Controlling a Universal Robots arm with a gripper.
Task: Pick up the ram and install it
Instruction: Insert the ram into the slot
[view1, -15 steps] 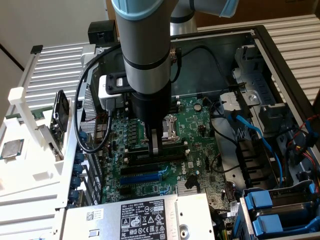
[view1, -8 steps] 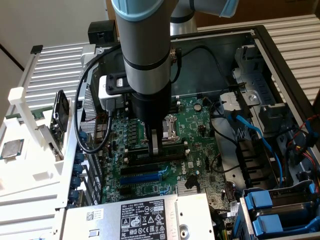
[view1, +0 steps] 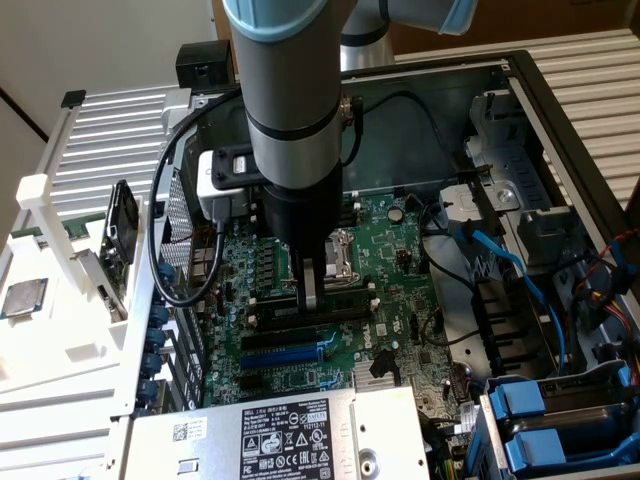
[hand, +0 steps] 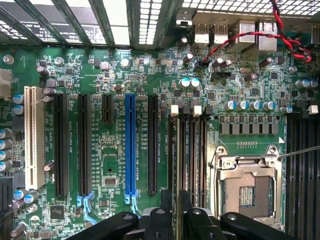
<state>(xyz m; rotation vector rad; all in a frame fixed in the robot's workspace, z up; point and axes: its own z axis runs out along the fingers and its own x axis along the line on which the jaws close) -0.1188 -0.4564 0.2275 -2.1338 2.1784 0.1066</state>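
Gripper (hand: 172, 212) fingers (view1: 311, 285) stand slightly parted astride the ram (hand: 178, 150), which sits upright in a black memory slot (hand: 195, 150); the CPU socket (hand: 248, 187) lies beside it at 3 o'clock on the motherboard (view1: 390, 290).

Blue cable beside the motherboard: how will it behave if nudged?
Probably floppy: the blue cable bends in loose curves. Likely light, since it looks thin and flat. It may spring back, as it seems to run between fixed parts.

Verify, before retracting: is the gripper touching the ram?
Cannot tell. In the wrist view the gripper overlaps the end of the edge-on ram; neither contact nor gap shows.
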